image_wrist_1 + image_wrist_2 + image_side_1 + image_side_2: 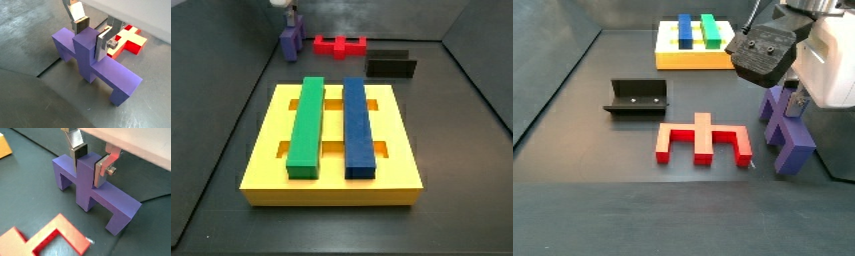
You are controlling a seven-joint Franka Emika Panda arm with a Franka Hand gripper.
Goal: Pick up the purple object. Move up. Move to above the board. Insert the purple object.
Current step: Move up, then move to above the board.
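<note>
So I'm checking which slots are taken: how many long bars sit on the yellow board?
2. The green bar and the blue bar lie side by side along the board. The gripper straddles the purple object on the floor, away from it.

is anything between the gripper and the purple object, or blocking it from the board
Nothing visible. The gripper already straddles the purple object at its raised stub. Only bare floor lies between it and the board in a side view; the red block sits to one side.

Non-task items: red notched block (704, 140) flat on floor beside black fixture (636, 98); long green bar (305, 124) and long blue bar (357, 124) lying parallel.
</note>
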